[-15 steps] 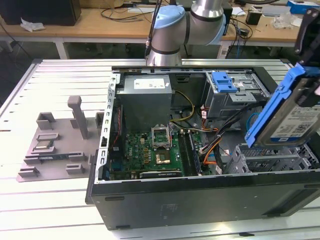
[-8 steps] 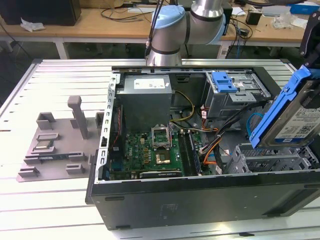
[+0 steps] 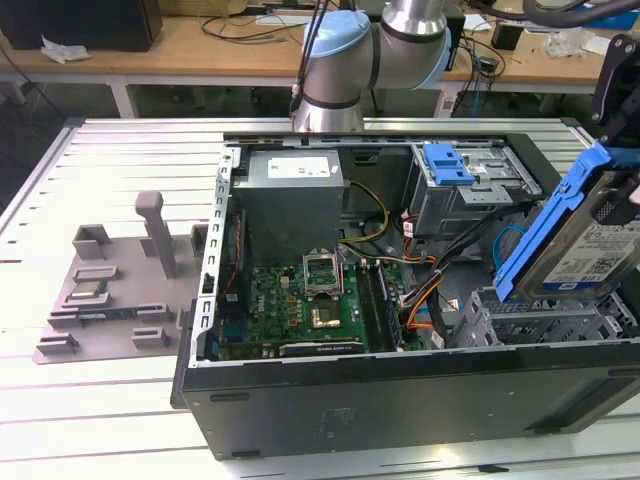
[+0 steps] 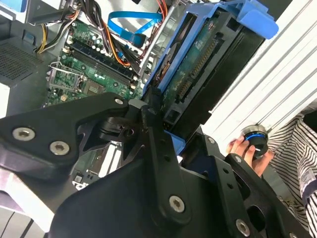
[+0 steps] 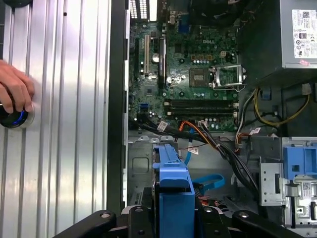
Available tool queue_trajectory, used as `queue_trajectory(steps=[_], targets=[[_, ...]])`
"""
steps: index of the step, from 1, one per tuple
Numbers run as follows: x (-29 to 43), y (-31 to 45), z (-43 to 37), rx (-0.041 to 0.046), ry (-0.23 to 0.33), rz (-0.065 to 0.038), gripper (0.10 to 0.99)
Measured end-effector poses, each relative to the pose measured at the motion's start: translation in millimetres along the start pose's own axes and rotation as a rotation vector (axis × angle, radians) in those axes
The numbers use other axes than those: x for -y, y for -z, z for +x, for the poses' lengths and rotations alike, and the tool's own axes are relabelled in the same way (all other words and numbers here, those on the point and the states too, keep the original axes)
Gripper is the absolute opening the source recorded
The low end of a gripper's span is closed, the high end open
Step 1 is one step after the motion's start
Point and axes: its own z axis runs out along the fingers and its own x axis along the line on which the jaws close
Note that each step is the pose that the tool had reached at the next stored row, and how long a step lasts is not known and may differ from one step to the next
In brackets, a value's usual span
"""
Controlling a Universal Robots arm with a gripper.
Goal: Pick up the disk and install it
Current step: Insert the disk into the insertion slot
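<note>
While above the open computer case point(image 3: 400, 400), disk point(image 3: 590, 240) tight within the hand point(image 5: 173, 218).

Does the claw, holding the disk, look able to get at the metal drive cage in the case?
Probably yes: the claw holds the disk tilted just above the drive cage, the case is open, nothing visible between them.

Robotics lab, slotted aluminium table point(image 3: 120, 150), cable-strewn wooden bench point(image 3: 200, 45), open computer tower point(image 3: 400, 400)

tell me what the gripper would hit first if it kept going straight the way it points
The gripper, shut on the disk, would probably meet the silver drive cage below first; depth is unclear.
</note>
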Motion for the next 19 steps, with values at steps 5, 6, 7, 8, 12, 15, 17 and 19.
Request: queue_trajectory(steps=[5, 6, 7, 8, 12, 15, 17, 19], targets=[[0.0, -8.6, -2.9, -0.0008, 0.009, 0.000, 0.365], [-0.2, -10.7, -3.7, -0.0008, 0.009, 0.000, 0.365], [-0.3, -12.7, -4.0, -0.0006, 0.010, 0.000, 0.365], [-0.4, -14.0, -4.3, -0.0009, 0.010, 0.000, 0.365], [-0.2, -20.6, -5.1, -0.0010, 0.010, 0.000, 0.365], [0.3, -28.4, -5.5, -0.0011, 0.010, 0.000, 0.365], [0.7, -32.9, -5.5, -0.0009, 0.010, 0.000, 0.365], [1.1, -37.7, -5.4, -0.0009, 0.010, 0.000, 0.365]])
